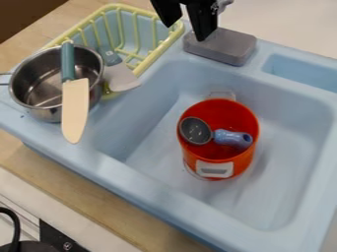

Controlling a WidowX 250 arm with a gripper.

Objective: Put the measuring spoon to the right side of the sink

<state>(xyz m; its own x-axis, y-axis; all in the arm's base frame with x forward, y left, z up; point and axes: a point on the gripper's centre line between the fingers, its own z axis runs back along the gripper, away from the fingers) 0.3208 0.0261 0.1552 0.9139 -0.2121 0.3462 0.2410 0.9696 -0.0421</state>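
Spoon (219, 136) location: inside the orange pot (245, 160), right of the frame's centre, within the basin of the sink (141, 184); gripper (185, 30) location: top edge of the frame, just left of its midline in part, beside the grey block (220, 47). Relation governing the pick: the spoon lies below the gripper in the frame and somewhat to its right, well apart from it; its long axis runs nearly left to right, dipping slightly at the right end; only 1 arm is present.

Gripper state: 2 fingers spread well apart; nothing visible between them. Spoon appearance: round, dark grey bowl (195, 131) at left, flecked with pale spots; thick, glossy blue handle (231, 138) at right, with a dark opening in its end.

Step in hand, as judged: approach for pick; transfer to the right side of the sink remains to be done. Advised grip: across the handle, fingers above and below it in the frame; caution: the pot wall leaves little clearance, and a fingertip could catch the rim.
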